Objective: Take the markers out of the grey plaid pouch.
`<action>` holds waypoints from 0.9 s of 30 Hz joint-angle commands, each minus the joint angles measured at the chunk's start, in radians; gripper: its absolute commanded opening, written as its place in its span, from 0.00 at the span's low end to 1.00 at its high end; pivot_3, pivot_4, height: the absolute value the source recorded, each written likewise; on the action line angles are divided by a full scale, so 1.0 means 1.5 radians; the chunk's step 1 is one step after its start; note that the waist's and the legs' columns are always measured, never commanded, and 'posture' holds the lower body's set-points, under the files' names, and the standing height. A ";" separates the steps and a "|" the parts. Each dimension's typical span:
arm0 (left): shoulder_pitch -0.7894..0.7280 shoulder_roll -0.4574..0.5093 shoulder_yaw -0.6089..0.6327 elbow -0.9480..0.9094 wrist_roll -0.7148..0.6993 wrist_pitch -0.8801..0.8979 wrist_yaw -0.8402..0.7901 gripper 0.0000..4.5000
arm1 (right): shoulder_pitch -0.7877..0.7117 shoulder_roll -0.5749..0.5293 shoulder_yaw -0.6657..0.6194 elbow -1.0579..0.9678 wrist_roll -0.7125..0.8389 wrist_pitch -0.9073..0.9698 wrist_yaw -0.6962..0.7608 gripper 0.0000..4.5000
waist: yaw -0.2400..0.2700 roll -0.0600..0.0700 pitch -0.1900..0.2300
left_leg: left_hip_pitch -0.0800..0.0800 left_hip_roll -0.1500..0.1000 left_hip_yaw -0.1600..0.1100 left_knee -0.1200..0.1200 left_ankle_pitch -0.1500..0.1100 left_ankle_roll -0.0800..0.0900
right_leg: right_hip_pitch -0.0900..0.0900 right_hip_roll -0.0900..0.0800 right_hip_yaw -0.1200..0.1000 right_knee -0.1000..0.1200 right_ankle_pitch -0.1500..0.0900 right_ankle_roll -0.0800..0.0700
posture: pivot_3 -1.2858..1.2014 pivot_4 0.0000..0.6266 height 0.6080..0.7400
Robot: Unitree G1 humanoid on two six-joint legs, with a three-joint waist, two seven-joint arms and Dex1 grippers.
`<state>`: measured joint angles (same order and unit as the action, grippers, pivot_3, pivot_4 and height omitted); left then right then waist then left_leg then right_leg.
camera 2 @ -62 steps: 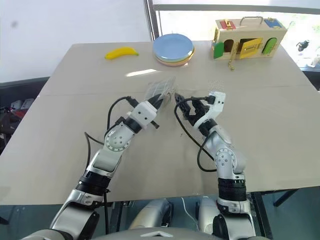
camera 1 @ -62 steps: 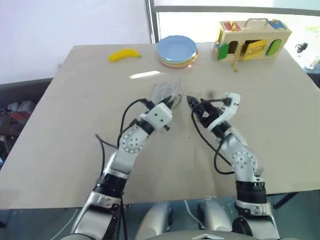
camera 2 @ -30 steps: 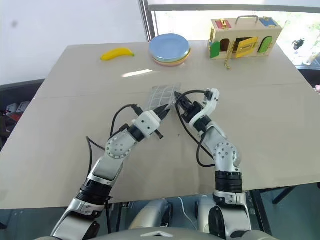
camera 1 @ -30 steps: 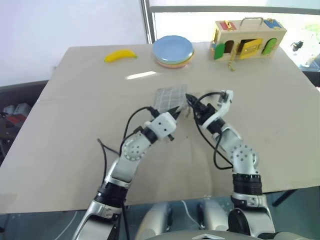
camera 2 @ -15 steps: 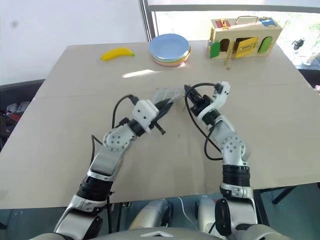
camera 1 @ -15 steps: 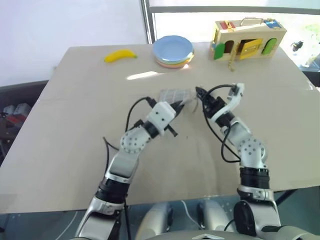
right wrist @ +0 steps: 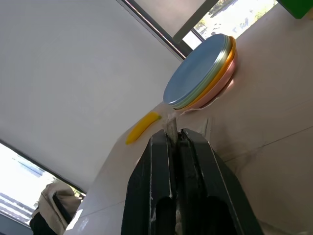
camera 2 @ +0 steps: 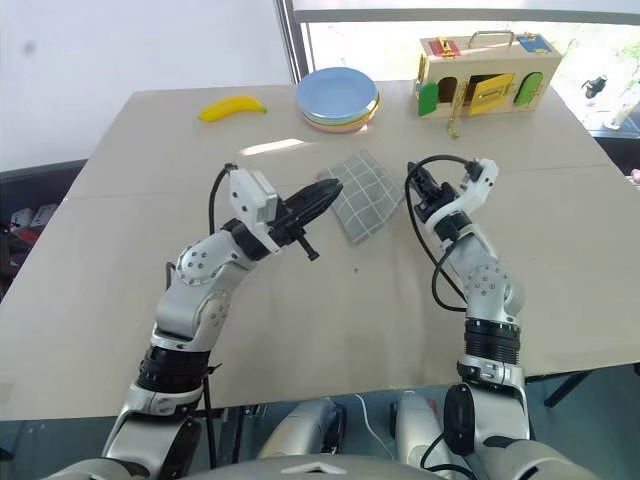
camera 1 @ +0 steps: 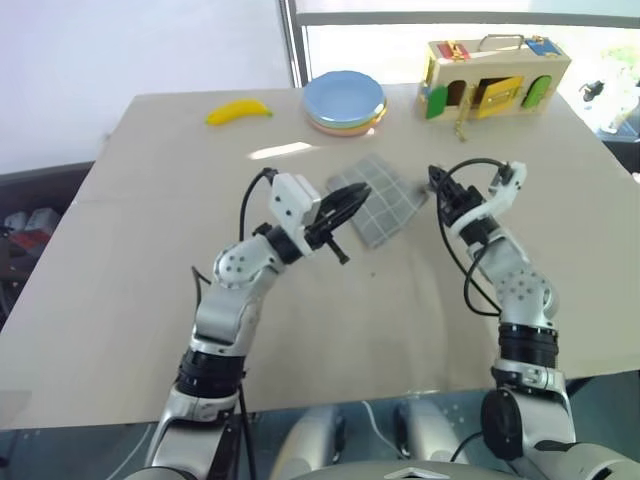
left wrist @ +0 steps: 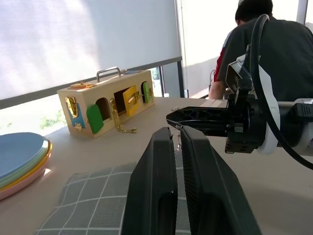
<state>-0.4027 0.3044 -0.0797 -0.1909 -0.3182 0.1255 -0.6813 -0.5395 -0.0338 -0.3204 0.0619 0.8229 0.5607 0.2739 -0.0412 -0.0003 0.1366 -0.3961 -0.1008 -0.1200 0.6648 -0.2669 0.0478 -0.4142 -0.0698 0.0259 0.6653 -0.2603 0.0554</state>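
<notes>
Stretching diagonally between both closed grippers, the grey plaid pouch [camera 2: 366, 195] has the left gripper [camera 2: 328, 196] closed empty above its left side and the right gripper [camera 2: 414, 187] clamping its zip cord.

The markers are not visible; whether they sit inside the pouch [camera 2: 365, 195] cannot be told. The left tool [camera 2: 330, 193] overlaps the pouch's left side, and in the left wrist view its fingers [left wrist: 151, 196] hide much of the fabric. What the right tool [right wrist: 172, 134] pinches is a pale sliver too small to identify. The plates [left wrist: 19, 156] are cut off at the left wrist picture's edge. A person [left wrist: 279, 54] behind the counter [camera 2: 560, 230] is partly hidden by the right tool.
</notes>
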 commanded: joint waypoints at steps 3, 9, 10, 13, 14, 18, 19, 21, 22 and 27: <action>0.004 0.033 -0.040 -0.019 0.045 -0.022 -0.029 0.06 | -0.027 0.020 0.020 -0.058 0.023 0.005 -0.009 0.02 | 0.000 0.000 0.000 | 0.000 0.000 0.000 0.000 0.000 0.000 | 0.000 0.000 0.000 0.000 0.000 0.000 | 0.52 0.24 1.00; 0.000 0.045 -0.088 0.009 0.120 -0.026 -0.016 0.12 | -0.042 0.055 0.049 -0.079 0.024 0.010 -0.024 0.00 | 0.000 0.000 0.000 | 0.000 0.000 0.000 0.000 0.000 0.000 | 0.000 0.000 0.000 0.000 0.000 0.000 | 0.52 0.24 1.00; 0.000 0.049 -0.095 0.017 0.142 -0.040 -0.009 0.18 | -0.042 0.061 0.056 -0.083 0.023 0.011 -0.026 0.00 | 0.000 0.000 0.000 | 0.000 0.000 0.000 0.000 0.000 0.000 | 0.000 0.000 0.000 0.000 0.000 0.000 | 0.52 0.24 1.00; 0.002 0.065 -0.114 0.040 0.223 -0.084 0.022 0.42 | -0.043 0.078 0.074 -0.101 0.027 0.017 -0.038 0.00 | 0.000 0.000 0.000 | 0.000 0.000 0.000 0.000 0.000 0.000 | 0.000 0.000 0.000 0.000 0.000 0.000 | 0.52 0.24 1.00; 0.004 0.066 -0.114 0.045 0.243 -0.099 0.037 0.50 | -0.044 0.084 0.078 -0.106 0.029 0.018 -0.042 0.00 | 0.000 0.000 0.000 | 0.000 0.000 0.000 0.000 0.000 0.000 | 0.000 0.000 0.000 0.000 0.000 0.000 | 0.52 0.24 1.00; 0.020 0.045 -0.113 0.041 0.311 -0.103 0.116 0.52 | -0.046 0.103 0.091 -0.120 0.034 0.019 -0.054 0.00 | 0.000 0.000 0.000 | 0.000 0.000 0.000 0.000 0.000 0.000 | 0.000 0.000 0.000 0.000 0.000 0.000 | 0.52 0.24 1.00; 0.025 0.039 -0.114 0.038 0.326 -0.098 0.131 0.52 | -0.046 0.106 0.094 -0.122 0.034 0.019 -0.056 0.00 | 0.001 0.000 0.000 | 0.000 0.000 0.000 0.000 0.000 0.000 | 0.000 0.000 0.000 0.000 0.000 0.000 | 0.52 0.24 1.00; 0.035 0.028 -0.118 0.032 0.360 -0.092 0.165 0.52 | -0.049 0.113 0.099 -0.124 0.034 0.019 -0.062 0.00 | 0.000 0.000 0.000 | 0.000 0.000 0.000 0.000 0.000 0.000 | 0.000 0.000 0.000 0.000 0.000 0.000 | 0.52 0.24 1.00; 0.043 0.021 -0.120 0.025 0.381 -0.088 0.185 0.52 | -0.050 0.119 0.105 -0.127 0.036 0.022 -0.065 0.00 | 0.000 0.000 0.000 | 0.000 0.000 0.000 0.000 0.000 0.000 | 0.000 0.000 0.000 0.000 0.000 0.000 | 0.52 0.24 1.00; 0.064 -0.027 -0.093 -0.021 0.394 -0.039 0.243 0.52 | -0.048 0.119 0.138 -0.137 0.032 0.041 -0.066 0.00 | 0.000 0.000 0.000 | 0.000 0.000 0.000 -0.001 0.000 0.000 | 0.000 0.000 0.000 0.000 0.000 0.000 | 0.52 0.24 1.00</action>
<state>-0.3039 0.2753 -0.2463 -0.1532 0.2719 0.0475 -0.3510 -0.5855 0.1306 -0.1367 -0.0895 0.8606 0.6145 0.1680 -0.0408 0.0004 0.1369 -0.3961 -0.1009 -0.1200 0.6638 -0.2668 0.0477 -0.4149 -0.0697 0.0261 0.6654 -0.2603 0.0554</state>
